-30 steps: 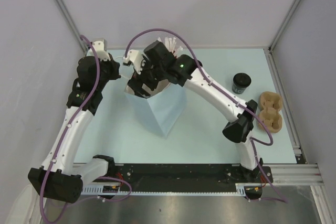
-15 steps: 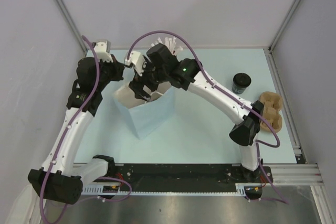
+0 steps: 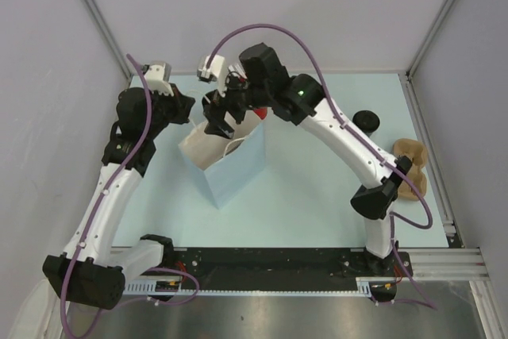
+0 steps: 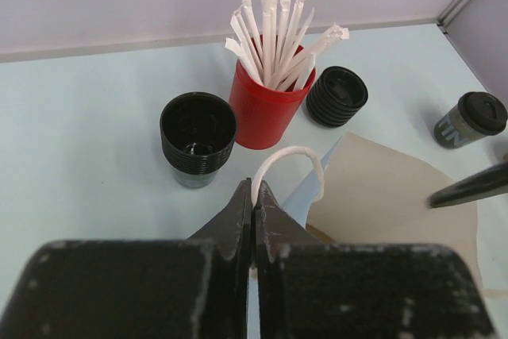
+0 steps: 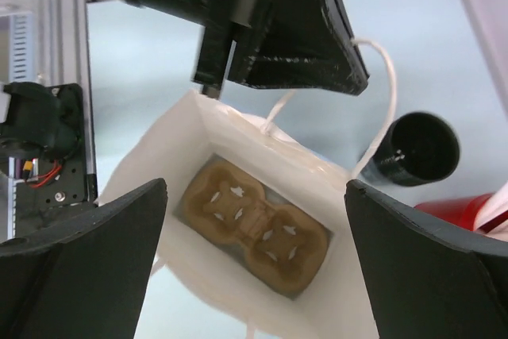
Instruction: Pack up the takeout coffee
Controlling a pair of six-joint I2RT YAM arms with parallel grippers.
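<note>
The takeout coffee, a black lidded cup, stands at the right of the table, partly behind my right arm; it also shows in the left wrist view. A light blue paper bag stands open left of centre. My left gripper is shut on the bag's white handle at the bag's far left corner. My right gripper is open and empty above the bag's mouth. A tan two-hole tray lies on the bag's floor.
A red cup of white sticks, a stack of black cups and a stack of black lids stand behind the bag. Another tan cardboard tray lies at the right edge by the rail.
The bag has shifted left and now stands with its mouth open. My right gripper has risen from the bag's mouth. My left gripper has kept hold of the handle.
</note>
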